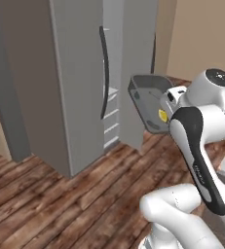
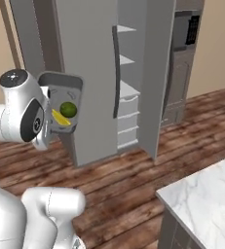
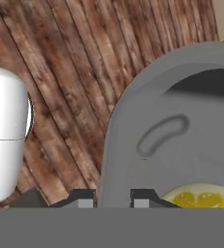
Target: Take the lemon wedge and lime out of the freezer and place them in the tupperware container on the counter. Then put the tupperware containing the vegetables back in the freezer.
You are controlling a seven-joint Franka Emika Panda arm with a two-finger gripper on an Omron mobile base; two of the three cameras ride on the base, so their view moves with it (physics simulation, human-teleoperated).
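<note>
My two finger tips sit at the bottom of the hand view, pinched on the rim of the tupperware container — one tip on each side of its grey wall. I hold the tub up in the air, open side up. Inside it I see one lemon wedge and one lime, close together. The yellow wedge is right beside my fingers. Brown wood floor is far below. The freezer stands in front of me with its door open — pale shelves show inside. One corner of the marbled counter is off to my right.
</note>
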